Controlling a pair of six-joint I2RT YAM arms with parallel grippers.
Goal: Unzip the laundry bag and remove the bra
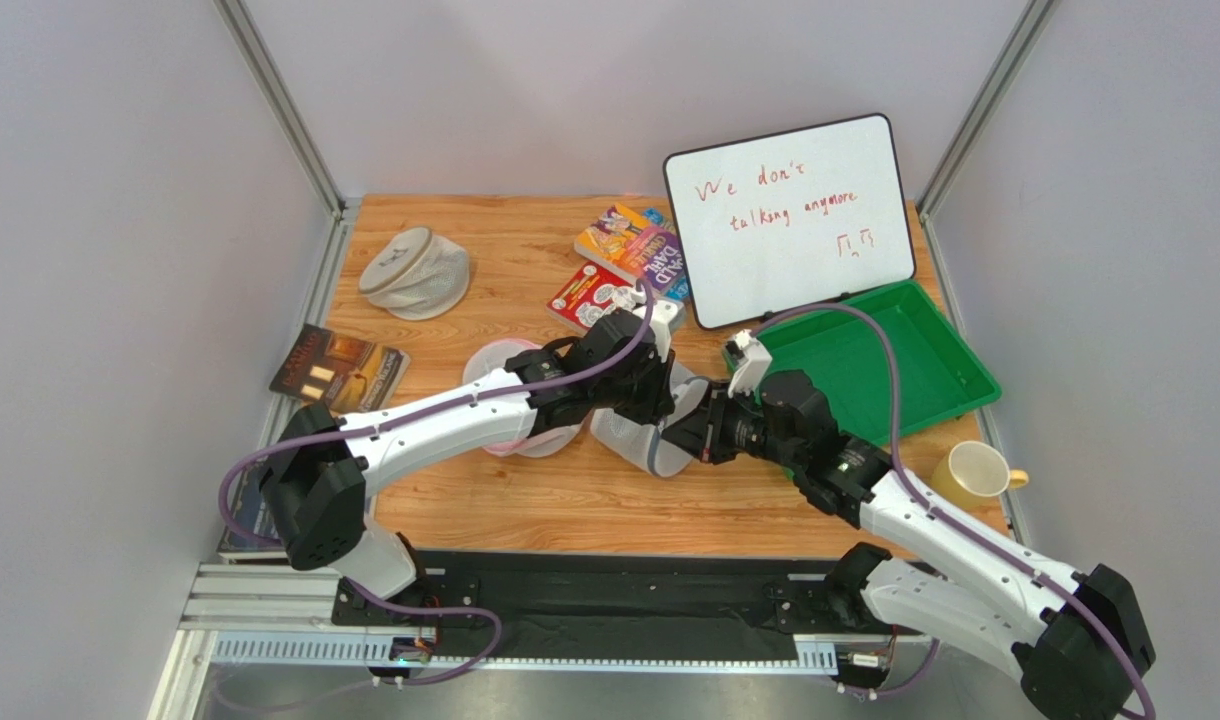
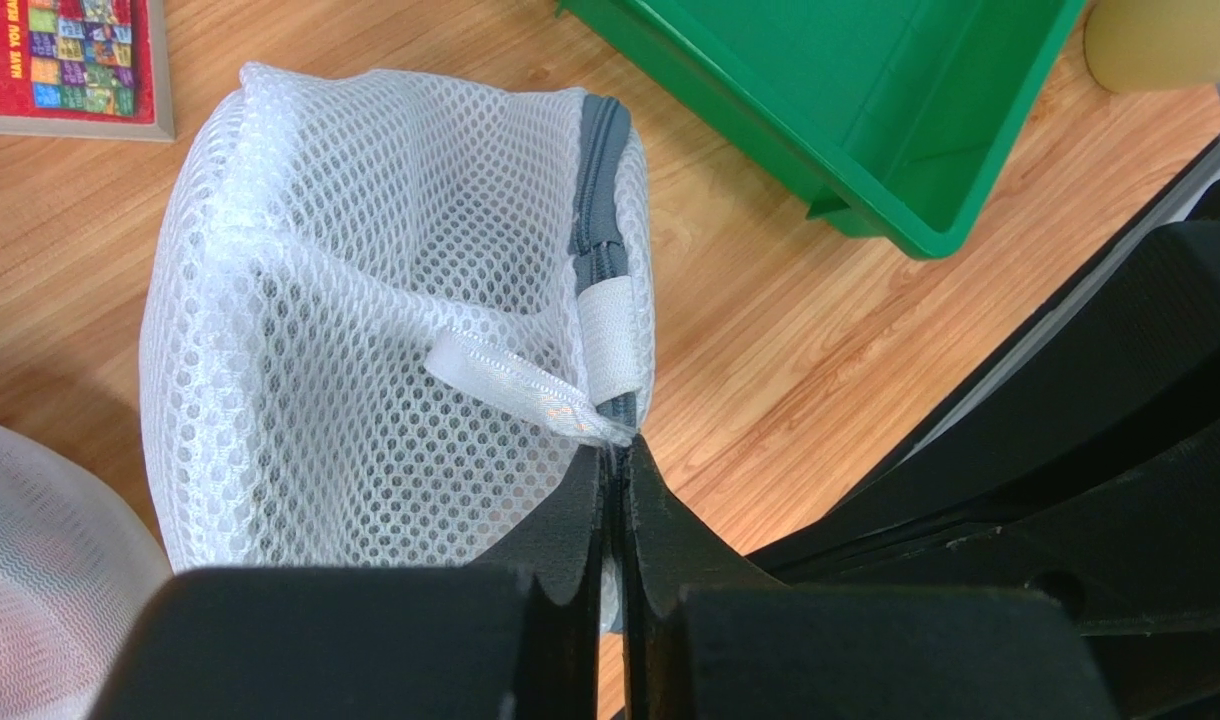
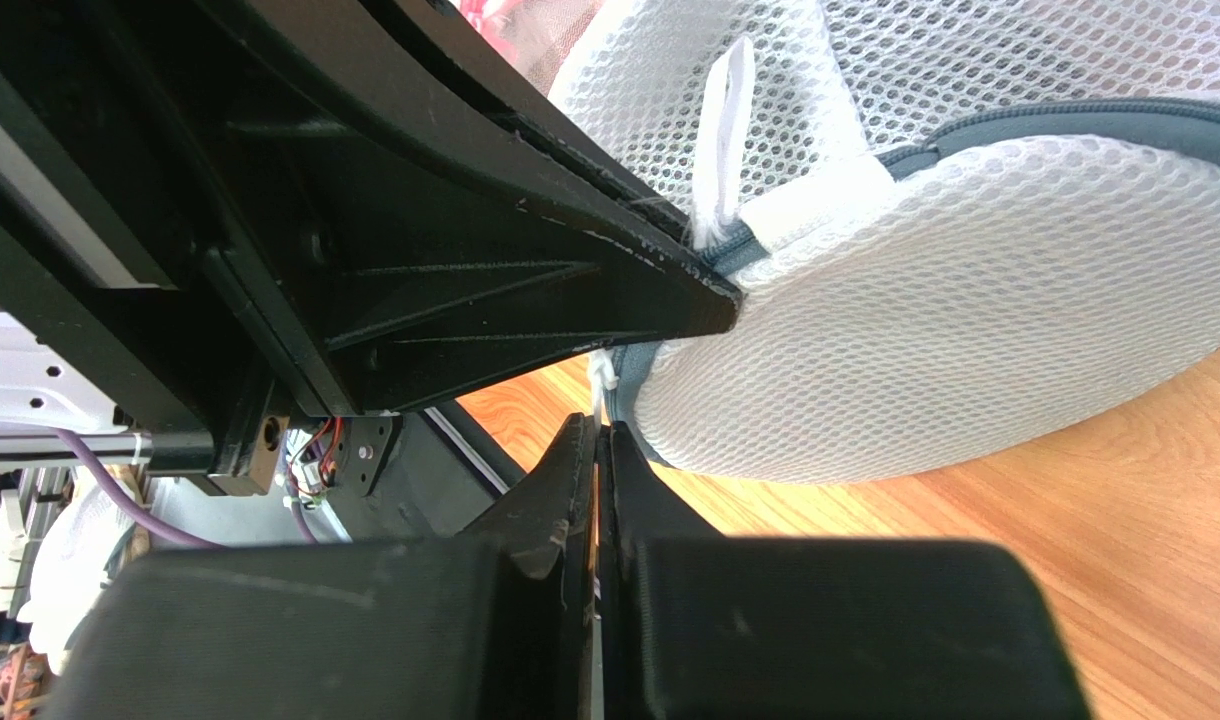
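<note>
Closed tight, the left gripper (image 2: 616, 458) pinched the end of a white tab (image 2: 504, 383) on the bag (image 2: 316, 270), right beside its grey zipper (image 2: 601, 180), which looked zipped along the stretch in view. The bag lay on the table (image 2: 782, 360) just left of the green tray (image 2: 932, 165), with bare wood between them. The right gripper (image 3: 598, 450) was pressed shut too, with its tips at the bag's zipper edge on the tray side. Whether it held anything could not be told.

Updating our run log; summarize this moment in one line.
left gripper: shut on laundry bag tab | right gripper: shut at zipper | zipper: closed
</note>
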